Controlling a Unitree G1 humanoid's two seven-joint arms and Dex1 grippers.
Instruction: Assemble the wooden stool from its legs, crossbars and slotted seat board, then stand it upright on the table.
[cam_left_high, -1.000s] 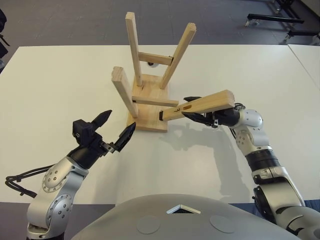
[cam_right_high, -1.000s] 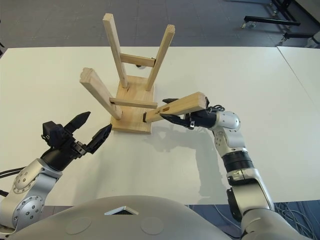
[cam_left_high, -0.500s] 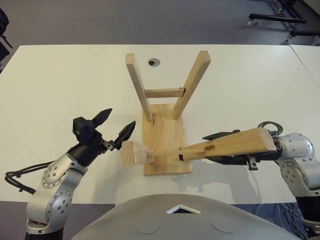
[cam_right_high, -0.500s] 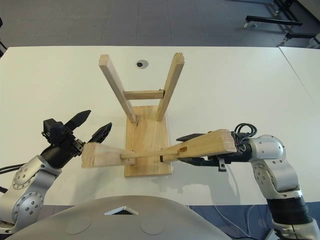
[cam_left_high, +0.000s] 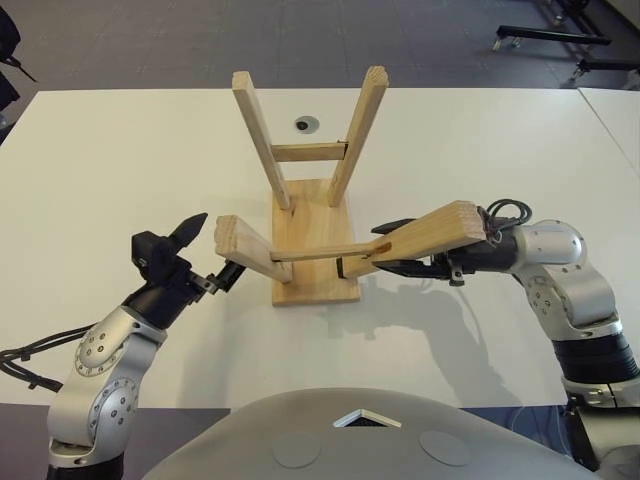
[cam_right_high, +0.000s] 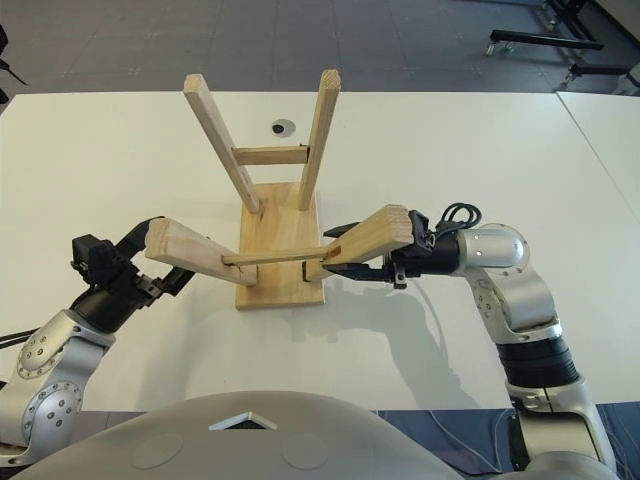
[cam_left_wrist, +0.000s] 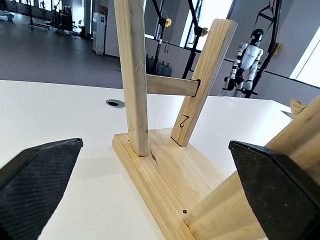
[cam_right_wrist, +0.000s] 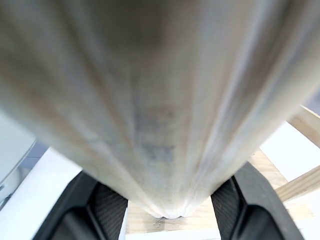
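While the seat board (cam_left_high: 312, 284) lies flat mid-table (cam_left_high: 120, 160), prob. underside up, I'm working its 6 o'clock end. Far legs (cam_left_high: 260, 140) w/ far crossbar (cam_left_high: 308, 152) stand planted at the 12 o'clock end, so that half looks done.

R side: right gripper (cam_left_high: 385, 248) at 3 o'clock of the board, clamped on the near-right leg (cam_left_high: 425, 232), pads (cam_right_wrist: 112, 207) either side. Gripping the high outer part lets me move leg and board together.

L side: left gripper (cam_left_high: 205, 255) at 8 o'clock, fingers (cam_left_wrist: 40, 165) spread wide beside the outer end of the near-left leg (cam_left_high: 245, 248), nothing clamped. One finger maybe touching wood; can't tell. Placed there, I judge, to catch that end, since the near crossbar (cam_left_high: 322, 251) links both legs and one grip lets the frame twist.

Frame stands slanted in the board's near end. Whether leg ends sit fully in slots: can't tell.
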